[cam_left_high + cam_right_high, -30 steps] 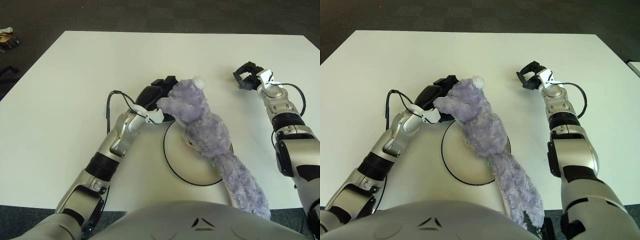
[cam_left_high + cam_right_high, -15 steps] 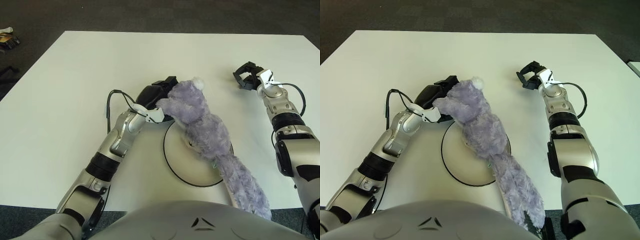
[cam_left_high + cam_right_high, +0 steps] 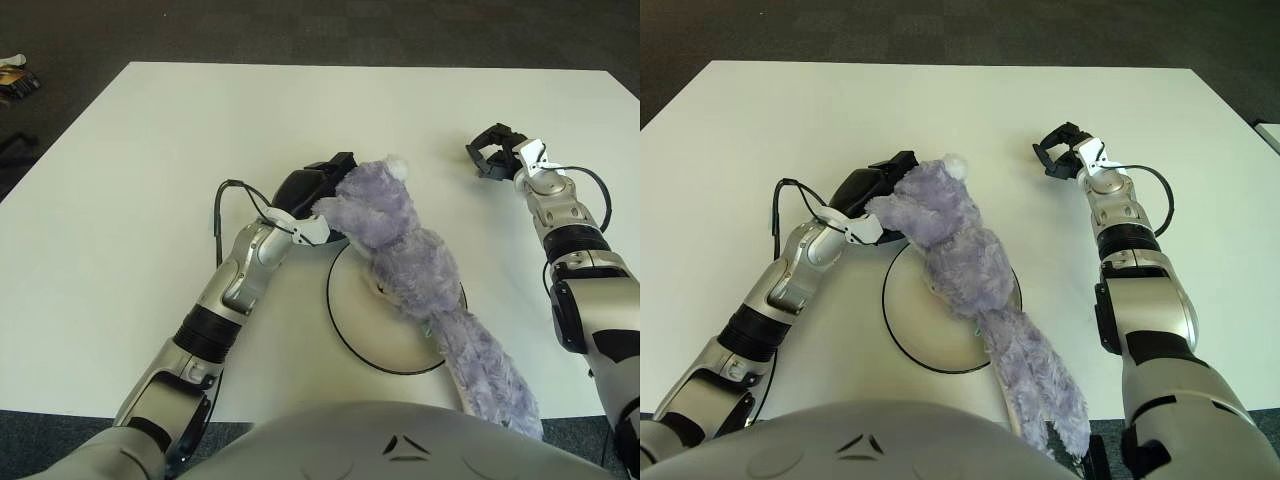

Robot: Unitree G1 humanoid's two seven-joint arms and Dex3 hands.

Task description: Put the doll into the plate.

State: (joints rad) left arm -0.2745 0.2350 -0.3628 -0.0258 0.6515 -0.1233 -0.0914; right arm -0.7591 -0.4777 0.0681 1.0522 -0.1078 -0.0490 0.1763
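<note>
A long purple plush doll [image 3: 410, 265] lies slantwise across the white plate [image 3: 360, 315] with its dark rim. Its rump, with a small white tail, sticks out past the plate's far edge, and its two long ears trail over the near right rim toward the table's front edge. My left hand [image 3: 318, 195] is at the doll's rump on its left side, fingers curled against the plush. My right hand [image 3: 492, 155] shows over the table far right of the doll, holding nothing.
The white table [image 3: 150, 150] spreads around the plate, with dark carpet beyond its far edge. A black cable [image 3: 222, 200] loops from my left wrist. A small object [image 3: 15, 80] lies on the floor at far left.
The doll's ears have shifted slightly near the table's front edge; my left hand has barely moved at the doll's rump. The right hand stays where it was.
</note>
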